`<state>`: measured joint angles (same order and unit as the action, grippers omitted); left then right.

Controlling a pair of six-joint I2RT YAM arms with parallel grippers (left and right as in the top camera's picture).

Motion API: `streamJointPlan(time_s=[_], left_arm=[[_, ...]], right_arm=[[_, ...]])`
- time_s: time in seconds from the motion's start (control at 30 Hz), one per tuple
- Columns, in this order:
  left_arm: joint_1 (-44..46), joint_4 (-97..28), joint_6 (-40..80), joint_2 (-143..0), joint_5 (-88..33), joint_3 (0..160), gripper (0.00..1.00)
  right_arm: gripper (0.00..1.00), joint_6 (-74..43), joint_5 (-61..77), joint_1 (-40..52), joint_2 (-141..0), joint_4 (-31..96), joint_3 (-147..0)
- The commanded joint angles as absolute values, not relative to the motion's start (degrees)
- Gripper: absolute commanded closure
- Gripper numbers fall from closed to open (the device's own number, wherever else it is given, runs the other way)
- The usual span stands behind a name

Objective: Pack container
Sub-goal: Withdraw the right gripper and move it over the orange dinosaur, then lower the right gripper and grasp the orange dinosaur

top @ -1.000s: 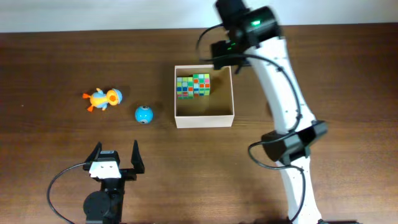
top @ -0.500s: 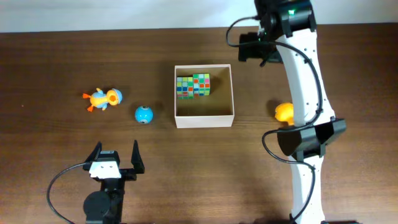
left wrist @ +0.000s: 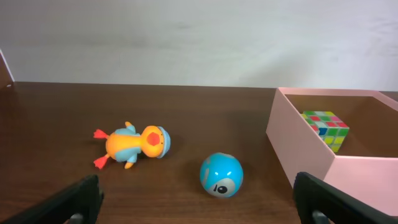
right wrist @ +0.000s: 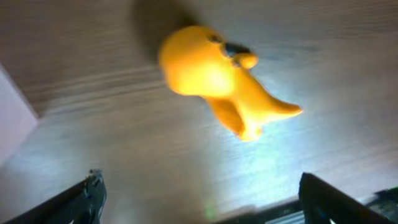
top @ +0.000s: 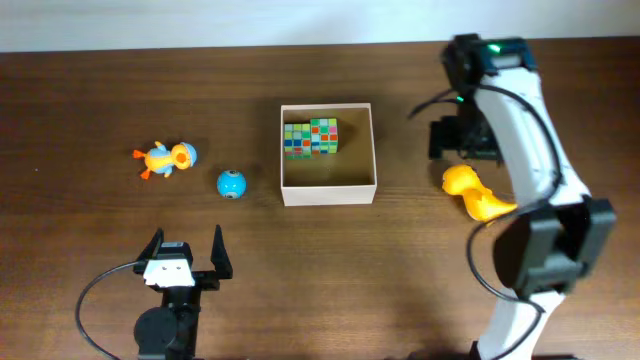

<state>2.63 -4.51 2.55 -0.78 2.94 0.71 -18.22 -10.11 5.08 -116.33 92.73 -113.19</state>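
Observation:
The container is a white-walled box at mid-table, with two multicoloured cubes inside; it also shows in the left wrist view. A yellow duck toy lies on the table right of it, also in the right wrist view. My right gripper is open and empty, just above the yellow duck. A blue ball and an orange-and-blue duck lie left of the container. My left gripper is open and empty near the front edge, in front of the blue ball.
The orange-and-blue duck lies on its side on the brown table. A pale wall runs along the table's far edge. The right arm reaches over the right side of the table.
My right arm has swung from above the container's far right corner out to the right and nearer, uncovering the yellow duck. The left arm has not moved.

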Motion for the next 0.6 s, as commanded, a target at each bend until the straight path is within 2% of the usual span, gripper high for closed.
streamJointPlan(time_s=[0.0, 0.3, 0.57], left_arm=[[3.0, -4.7, 1.5, -0.3, 2.3, 0.6, 0.01], [3.0, -4.7, 1.4, -0.3, 2.3, 0.6, 0.01], [3.0, -4.7, 1.4, -0.3, 2.3, 0.6, 0.01]], right_arm=[[0.07, -18.8, -10.1, 3.1, -112.5, 88.7, -104.3], [0.07, -10.7, -1.5, 2.1, -112.0, 66.0, -83.7], [0.07, -9.5, -1.5, -1.1, -112.0, 59.9, -78.6]])
